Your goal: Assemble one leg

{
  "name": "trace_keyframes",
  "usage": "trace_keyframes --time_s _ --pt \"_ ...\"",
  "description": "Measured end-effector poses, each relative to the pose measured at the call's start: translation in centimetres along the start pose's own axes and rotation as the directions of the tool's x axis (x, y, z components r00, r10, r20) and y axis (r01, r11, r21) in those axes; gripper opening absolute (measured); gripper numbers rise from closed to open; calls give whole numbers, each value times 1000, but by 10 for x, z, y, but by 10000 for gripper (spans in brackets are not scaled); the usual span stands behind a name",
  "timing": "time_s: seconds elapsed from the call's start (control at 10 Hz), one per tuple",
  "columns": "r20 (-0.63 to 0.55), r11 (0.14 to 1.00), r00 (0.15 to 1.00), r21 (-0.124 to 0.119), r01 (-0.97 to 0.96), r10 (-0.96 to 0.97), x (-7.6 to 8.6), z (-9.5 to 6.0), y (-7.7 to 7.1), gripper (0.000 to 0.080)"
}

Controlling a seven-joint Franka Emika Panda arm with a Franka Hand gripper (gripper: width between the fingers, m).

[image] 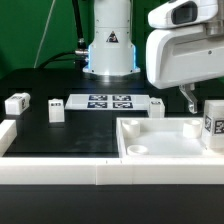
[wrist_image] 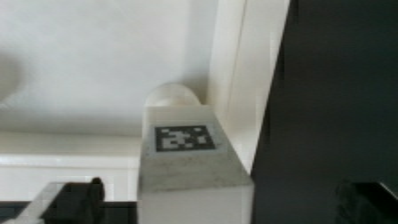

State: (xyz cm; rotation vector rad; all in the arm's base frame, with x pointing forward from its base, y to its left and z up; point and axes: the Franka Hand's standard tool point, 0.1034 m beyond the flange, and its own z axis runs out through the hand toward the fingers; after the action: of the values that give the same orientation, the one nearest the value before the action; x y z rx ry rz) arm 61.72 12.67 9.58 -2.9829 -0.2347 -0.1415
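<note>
A leg, a small white block with a tag on its face, stands upright at the front right corner of the large white tray-like piece. In the wrist view the leg rises between my two dark fingers, which stand wide apart and do not touch it. My gripper hangs just above and beside the leg, open; in the wrist view the gripper straddles the leg. Three more legs lie on the black table: two at the exterior view's left and one by the tray.
The marker board lies at the middle back in front of the robot base. A white raised wall runs along the front edge and up the exterior view's left side.
</note>
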Motion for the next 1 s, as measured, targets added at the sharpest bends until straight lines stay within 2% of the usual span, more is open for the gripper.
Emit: trace_keyframes --time_s 0.1,0.5,0.6,0.7,0.8,0.9,1.0 --pt "-19 1000 1000 -13 21 -22 2 0 -2 649" --pt "-21 1000 999 -12 26 -26 -1 7 2 649" --pt "-23 999 999 -13 36 -37 -1 9 3 529" --pt "-23 999 999 -13 37 -37 -1 9 3 529" --pt "-23 999 999 -13 37 -37 -1 9 3 346" --pt "-26 999 999 -15 34 -35 0 8 5 305" --pt "-26 999 999 -16 34 -34 0 8 5 305"
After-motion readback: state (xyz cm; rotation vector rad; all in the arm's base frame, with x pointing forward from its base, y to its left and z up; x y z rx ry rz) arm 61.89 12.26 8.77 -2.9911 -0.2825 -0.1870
